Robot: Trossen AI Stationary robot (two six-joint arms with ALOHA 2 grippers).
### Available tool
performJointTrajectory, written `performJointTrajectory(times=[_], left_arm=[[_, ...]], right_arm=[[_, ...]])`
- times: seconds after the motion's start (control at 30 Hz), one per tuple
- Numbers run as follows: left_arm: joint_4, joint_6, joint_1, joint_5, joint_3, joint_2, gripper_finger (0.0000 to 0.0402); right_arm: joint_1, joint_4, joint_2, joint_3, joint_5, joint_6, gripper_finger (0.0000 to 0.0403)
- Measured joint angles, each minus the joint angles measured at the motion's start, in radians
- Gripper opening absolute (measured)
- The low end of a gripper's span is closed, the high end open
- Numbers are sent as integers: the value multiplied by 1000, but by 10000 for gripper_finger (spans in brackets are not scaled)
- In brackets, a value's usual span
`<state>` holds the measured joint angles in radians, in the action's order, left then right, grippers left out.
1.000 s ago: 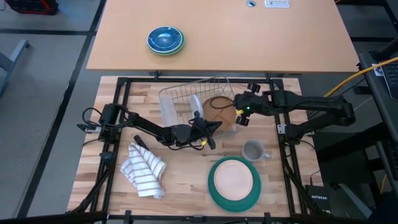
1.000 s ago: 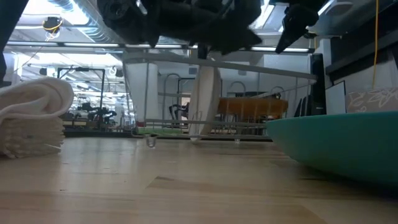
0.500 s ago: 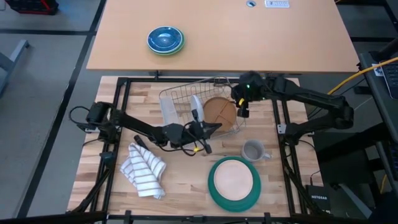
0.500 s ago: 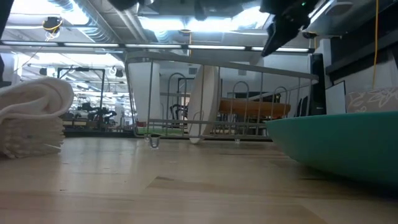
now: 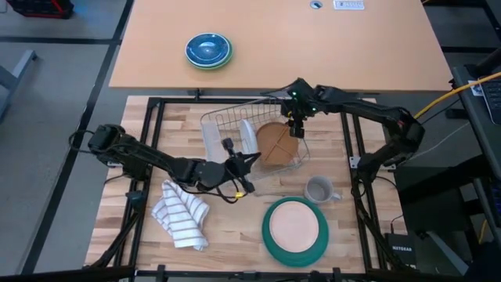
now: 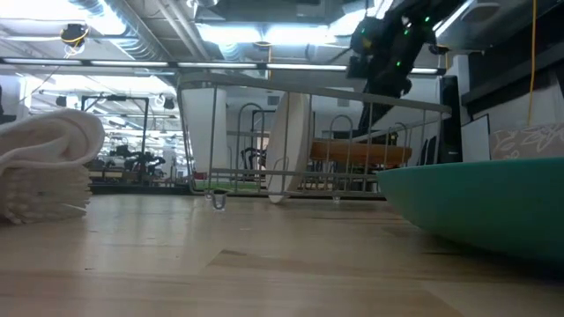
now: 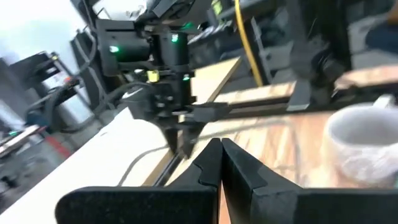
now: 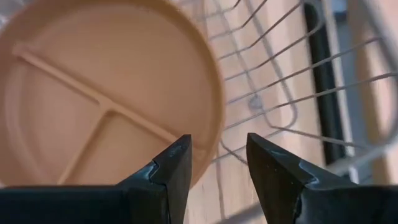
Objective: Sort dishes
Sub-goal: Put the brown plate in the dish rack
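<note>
— Two plates sit in the rack (image 5: 252, 133) so far: the white plate (image 5: 247, 135) stands on edge, and the tan plate (image 5: 277, 142) leans at the rack's right end.

— What's left?

— I'd say the green plate (image 5: 295, 251), still flat on the near right of the table (image 5: 235, 227), with a pale round dish lying in it. The mug (image 5: 319, 189) is between it and the rack.

— Which way do the racked ones run?

— The white one's edge runs near to far, faces left and right. The tan one tilts, its divided face up toward the right gripper (image 5: 296, 128).

— And the grippers?

— Right gripper hovers over the tan plate's far rim, jaws released, empty. Left gripper (image 5: 244, 166) is clenched on nothing, just near of the rack.
</note>
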<state>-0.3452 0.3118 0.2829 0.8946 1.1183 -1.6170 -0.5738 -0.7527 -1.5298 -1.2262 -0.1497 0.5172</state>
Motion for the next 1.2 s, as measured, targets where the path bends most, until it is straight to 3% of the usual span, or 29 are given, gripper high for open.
performJointTrajectory(times=[0.23, 0.77, 0.97, 1.2], left_arm=[[97, -18, -12, 37, 0, 9, 0], [312, -216, -22, 37, 0, 9, 0], [318, -213, -24, 37, 0, 9, 0], [319, -208, -24, 37, 0, 9, 0]], right_arm=[[-3, -1, -71, -36, 10, 41, 159], [-3, -79, -204, -157, 11, 6, 159], [-3, -84, -230, -157, 61, 4, 159], [-3, -94, -230, -157, 44, 4, 155]])
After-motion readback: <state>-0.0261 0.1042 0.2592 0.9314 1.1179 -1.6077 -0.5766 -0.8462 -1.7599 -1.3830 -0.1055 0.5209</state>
